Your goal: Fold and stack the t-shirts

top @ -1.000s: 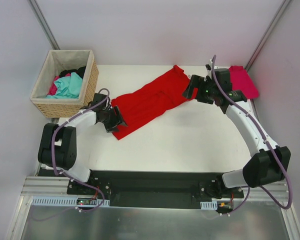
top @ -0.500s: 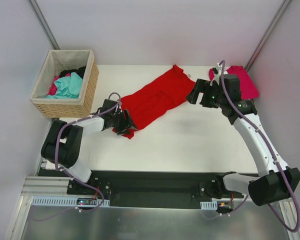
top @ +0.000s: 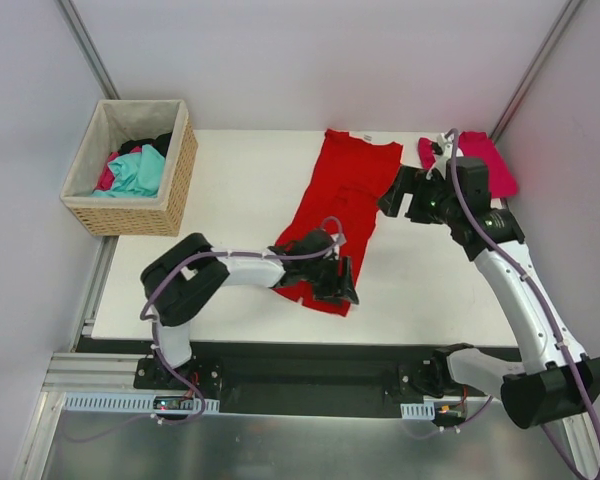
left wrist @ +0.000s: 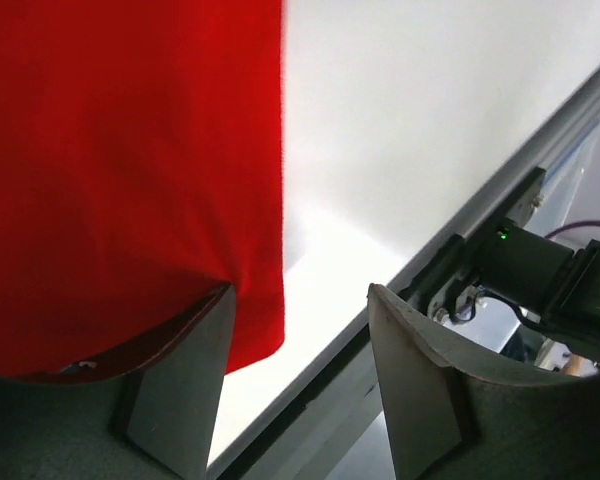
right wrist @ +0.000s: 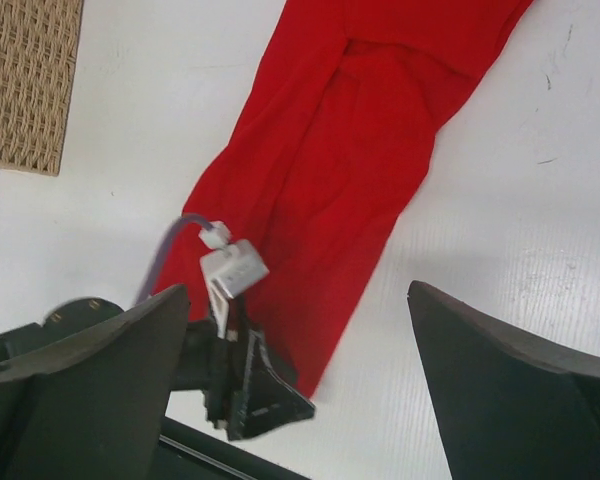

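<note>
Left gripper, half-spread, has dragged red t-shirt hem to 6 o'clock; right gripper spread wide. Shirt isn't yet squared for folding.

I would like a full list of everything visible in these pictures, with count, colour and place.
red t-shirt: one, bright red, stretched from far edge to near edge, mid-table
magenta t-shirt: one, magenta-pink, far right corner
basket: one, tan wicker, far left
clothes in basket: teal, pink, black; count unclear
table: one, white
left end effector: one, dark, at red shirt's near end, fingers apart
right end effector: one, dark, open, by shirt's far end
</note>
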Motion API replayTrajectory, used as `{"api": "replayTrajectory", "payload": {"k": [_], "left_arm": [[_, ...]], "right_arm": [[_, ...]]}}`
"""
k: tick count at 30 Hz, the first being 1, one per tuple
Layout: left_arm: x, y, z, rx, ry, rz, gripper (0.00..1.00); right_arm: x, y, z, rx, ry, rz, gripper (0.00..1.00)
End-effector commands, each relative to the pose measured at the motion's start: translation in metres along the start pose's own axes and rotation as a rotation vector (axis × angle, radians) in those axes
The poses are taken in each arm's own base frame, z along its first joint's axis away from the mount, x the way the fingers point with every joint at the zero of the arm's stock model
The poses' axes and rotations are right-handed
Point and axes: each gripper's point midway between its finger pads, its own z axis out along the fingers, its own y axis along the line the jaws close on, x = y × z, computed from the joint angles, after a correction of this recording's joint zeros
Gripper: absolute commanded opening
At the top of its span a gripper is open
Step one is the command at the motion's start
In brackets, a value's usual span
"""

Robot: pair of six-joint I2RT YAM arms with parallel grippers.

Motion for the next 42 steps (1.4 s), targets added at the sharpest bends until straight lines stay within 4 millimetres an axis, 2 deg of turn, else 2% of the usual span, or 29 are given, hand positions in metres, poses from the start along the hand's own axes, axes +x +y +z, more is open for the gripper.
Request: {"api": "replayTrajectory", "payload": {"k": [1, 2, 3, 4, 6, 8, 9, 11, 12, 14, 15, 17, 18, 19, 20, 21, 22, 23, 24, 26, 27, 30, 33, 34, 36, 38, 39, 41, 42], "left_arm": [[0.036, -0.027, 0.039, -0.036, 0.116, 0.020, 0.57], [0.040, -0.037, 0.045, -0.021, 0.129, 0.037, 0.57], [0.057, -0.043, 0.058, -0.023, 0.169, 0.057, 0.57], [0.054, -0.064, 0.064, 0.010, 0.161, 0.079, 0.57], [0.067, -0.090, 0.079, 0.044, 0.191, 0.130, 0.57], [0.074, -0.102, 0.084, 0.051, 0.201, 0.165, 0.57], [0.075, -0.117, 0.085, 0.071, 0.198, 0.206, 0.57], [0.072, -0.124, 0.080, 0.072, 0.184, 0.225, 0.57], [0.067, -0.136, 0.070, 0.098, 0.155, 0.257, 0.57], [0.054, -0.133, 0.053, 0.042, 0.108, 0.273, 0.57], [0.047, -0.144, 0.032, 0.060, 0.068, 0.313, 0.57], [0.027, -0.139, 0.006, 0.019, 0.016, 0.313, 0.58], [0.016, -0.145, -0.020, 0.031, -0.036, 0.323, 0.58], [0.007, -0.145, -0.034, 0.034, -0.064, 0.318, 0.58], [-0.008, -0.138, -0.051, 0.019, -0.094, 0.296, 0.59], [-0.019, -0.141, -0.079, 0.030, -0.158, 0.309, 0.59], [-0.028, -0.139, -0.095, 0.028, -0.193, 0.312, 0.60], [-0.049, -0.126, -0.113, -0.001, -0.247, 0.284, 0.60], [-0.057, -0.119, -0.139, -0.016, -0.291, 0.286, 0.61], [-0.076, -0.099, -0.164, -0.042, -0.339, 0.244, 0.61], [-0.090, -0.079, -0.184, -0.071, -0.382, 0.209, 0.61], [-0.106, -0.049, -0.212, -0.112, -0.446, 0.162, 0.61], [-0.109, -0.026, -0.224, -0.139, -0.476, 0.114, 0.62], [-0.108, -0.022, -0.226, -0.144, -0.482, 0.108, 0.62], [-0.104, -0.012, -0.227, -0.155, -0.482, 0.093, 0.65], [-0.103, -0.003, -0.231, -0.164, -0.491, 0.072, 0.72], [-0.099, 0.005, -0.228, -0.175, -0.482, 0.056, 0.79], [-0.099, 0.013, -0.231, -0.188, -0.496, 0.044, 0.84], [-0.097, 0.021, -0.229, -0.200, -0.491, 0.036, 0.88]], "right_arm": [[-0.009, 0.001, -0.025, 0.014, -0.046, -0.043, 0.96], [-0.007, -0.001, -0.029, 0.027, -0.045, -0.046, 0.96], [-0.008, -0.001, -0.033, 0.032, -0.052, -0.050, 0.96], [-0.010, -0.001, -0.039, 0.032, -0.068, -0.057, 0.96], [-0.008, -0.001, -0.045, 0.036, -0.070, -0.055, 0.96], [-0.008, 0.000, -0.052, 0.035, -0.081, -0.054, 0.96], [-0.008, 0.000, -0.054, 0.036, -0.084, -0.056, 0.96], [-0.011, -0.001, -0.063, 0.048, -0.103, -0.062, 0.96], [-0.013, 0.000, -0.067, 0.052, -0.115, -0.061, 0.96], [-0.019, 0.000, -0.076, 0.062, -0.149, -0.064, 0.96], [-0.021, -0.001, -0.077, 0.068, -0.160, -0.063, 0.96], [-0.022, -0.004, -0.073, 0.081, -0.162, -0.057, 0.96], [-0.021, -0.005, -0.068, 0.086, -0.150, -0.054, 0.96], [-0.020, -0.006, -0.065, 0.087, -0.139, -0.050, 0.96], [-0.021, -0.003, -0.059, 0.070, -0.134, -0.046, 0.96], [-0.015, -0.007, -0.049, 0.079, -0.106, -0.032, 0.96], [-0.014, -0.008, -0.042, 0.081, -0.097, -0.027, 0.96], [-0.016, -0.007, -0.035, 0.070, -0.099, -0.027, 0.96], [-0.012, -0.010, -0.021, 0.075, -0.070, -0.023, 0.96], [-0.015, -0.008, -0.002, 0.056, -0.052, -0.019, 0.96], [-0.013, -0.010, 0.017, 0.058, -0.009, -0.011, 0.96], [-0.023, -0.004, 0.049, 0.021, 0.001, 0.000, 0.96], [-0.044, 0.000, 0.101, -0.006, 0.016, 0.012, 0.96], [-0.058, 0.011, 0.129, -0.054, 0.040, 0.030, 0.96], [-0.072, 0.021, 0.155, -0.106, 0.047, 0.046, 0.96], [-0.093, 0.034, 0.195, -0.175, 0.035, 0.065, 0.96], [-0.102, 0.038, 0.208, -0.195, 0.028, 0.071, 0.96], [-0.114, 0.046, 0.242, -0.255, 0.025, 0.096, 0.97], [-0.117, 0.048, 0.252, -0.271, 0.027, 0.108, 0.97]]}}
